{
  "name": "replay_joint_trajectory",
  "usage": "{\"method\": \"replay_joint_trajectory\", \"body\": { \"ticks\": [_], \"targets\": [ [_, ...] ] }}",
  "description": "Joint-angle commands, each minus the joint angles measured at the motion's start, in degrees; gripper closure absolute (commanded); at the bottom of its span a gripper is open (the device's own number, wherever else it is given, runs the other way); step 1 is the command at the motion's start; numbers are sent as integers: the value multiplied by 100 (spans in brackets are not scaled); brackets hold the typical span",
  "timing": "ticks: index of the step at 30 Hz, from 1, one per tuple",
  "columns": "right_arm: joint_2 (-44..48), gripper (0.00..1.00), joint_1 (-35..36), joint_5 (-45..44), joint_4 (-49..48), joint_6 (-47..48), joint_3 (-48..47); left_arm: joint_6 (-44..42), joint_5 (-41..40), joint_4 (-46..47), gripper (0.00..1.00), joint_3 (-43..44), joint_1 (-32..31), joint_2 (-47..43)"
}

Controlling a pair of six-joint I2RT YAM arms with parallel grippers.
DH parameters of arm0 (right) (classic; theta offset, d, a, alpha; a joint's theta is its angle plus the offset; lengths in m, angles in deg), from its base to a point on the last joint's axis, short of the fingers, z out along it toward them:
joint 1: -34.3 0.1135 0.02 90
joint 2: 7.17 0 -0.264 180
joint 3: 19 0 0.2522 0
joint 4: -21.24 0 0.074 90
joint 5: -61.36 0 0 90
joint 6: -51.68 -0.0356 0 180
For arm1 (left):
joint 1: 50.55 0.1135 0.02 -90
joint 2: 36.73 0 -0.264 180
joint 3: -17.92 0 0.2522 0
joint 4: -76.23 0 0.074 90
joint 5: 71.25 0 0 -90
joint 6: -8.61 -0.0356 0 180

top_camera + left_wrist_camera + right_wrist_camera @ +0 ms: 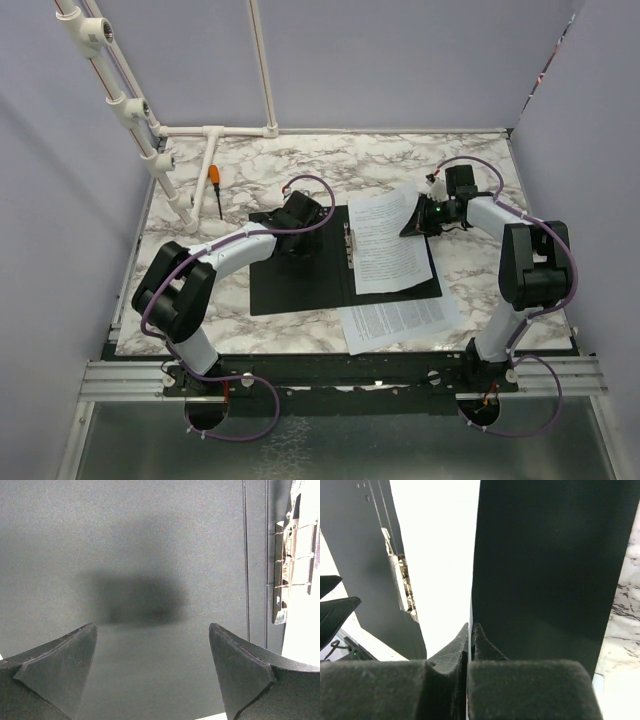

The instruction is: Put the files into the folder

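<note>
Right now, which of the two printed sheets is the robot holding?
The far sheet, lying over the open folder: the right gripper pinches its far corner. The near sheet lies untouched at the folder's near edge.

robot lab cell, grey partition walls (pixel 60 260), marble-print table (pixel 400 165), white pipe frame (pixel 130 110)

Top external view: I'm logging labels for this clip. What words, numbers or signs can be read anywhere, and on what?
No text here can be read.
Folder: black inside, no writing visible.
Upper sheet, lying in it: dense black print, too small to read.
Lower sheet, in front of it: same print, too small.
Screwdriver: no marking visible.
</note>
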Motion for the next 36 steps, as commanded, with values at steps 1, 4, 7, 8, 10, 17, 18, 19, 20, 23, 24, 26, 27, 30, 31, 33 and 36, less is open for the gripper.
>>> {"method": "replay_joint_trajectory", "body": {
  "ticks": [1, 4, 7, 8, 10, 17, 18, 19, 20, 23, 24, 26, 27, 30, 31, 33, 36],
  "targets": [
    [-7, 99, 7, -308, 113, 129, -14, -38, 80, 68, 7, -39, 22, 34],
    [-18, 99, 65, -263, 72, 137, 1, -33, 77, 68, 7, -41, 22, 42],
    [-58, 99, 123, -236, 61, 167, -19, -38, 80, 68, 7, -33, 22, 42],
    [-70, 99, 142, -241, 68, 180, -24, -37, 78, 62, 7, -33, 22, 43],
    [-73, 99, 172, -233, 74, 210, -37, -45, 78, 68, 7, -42, 22, 34],
    [-32, 99, 272, -324, 134, 350, -75, -63, 86, 69, 7, -33, 22, 34],
    [-25, 99, 279, -338, 155, 368, -84, -62, 86, 67, 7, -33, 22, 34],
    [-14, 99, 286, -370, 173, 386, -95, -59, 94, 67, 7, -33, 22, 34],
    [-12, 99, 291, -401, 185, 392, -108, -59, 95, 70, 7, -33, 17, 32],
    [-9, 99, 314, -491, 214, 410, -121, -73, 92, 72, 7, -33, 21, 42],
    [-11, 99, 323, -529, 212, 410, -121, -68, 90, 66, 7, -33, 22, 43],
    [-4, 99, 330, -640, 244, 410, -125, -73, 95, 68, 7, -33, 17, 43],
    [5, 99, 326, -715, 255, 410, -133, -69, 95, 68, 7, -33, 21, 43],
    [56, 99, 333, -858, 290, 418, -141, -73, 103, 68, 7, -40, 22, 49],
    [71, 99, 339, -903, 313, 425, -160, -77, 104, 68, 7, -46, 22, 51],
    [92, 99, 333, -976, 345, 455, -193, -82, 104, 68, 7, -35, 21, 51],
    [103, 99, 340, -976, 393, 492, -231, -82, 112, 67, 7, -33, 22, 51]
  ]
}}
